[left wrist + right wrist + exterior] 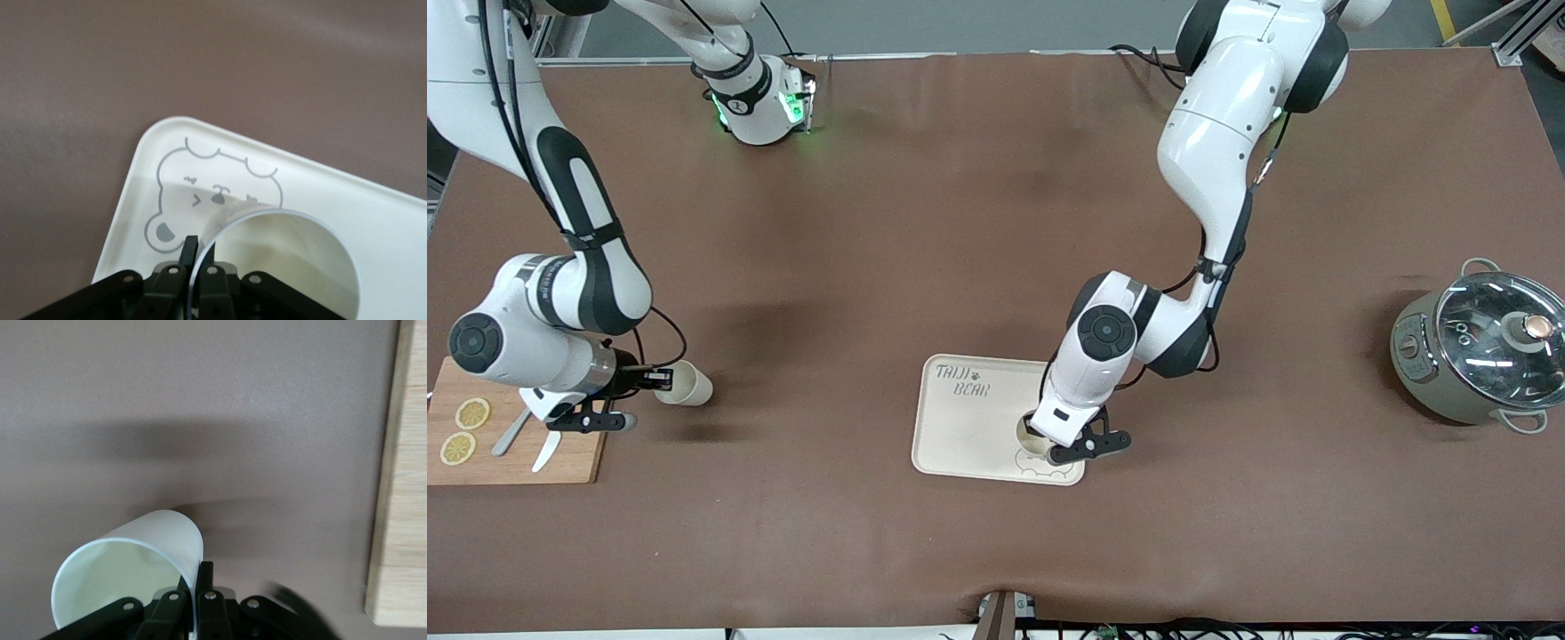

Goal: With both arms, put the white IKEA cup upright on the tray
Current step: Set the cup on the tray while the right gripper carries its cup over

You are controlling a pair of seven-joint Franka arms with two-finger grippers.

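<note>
Covering the table, a brown mat bears the tray.

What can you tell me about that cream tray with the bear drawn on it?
The tray is a cream rectangle with rounded corners and a low raised rim, plastic by its look. Grey "TAIJI BEAR" lettering and a bear-face outline mark it. It lies flat on the brown table. A white cup is over it, mouth up, its rim pinched by the left gripper.
</note>
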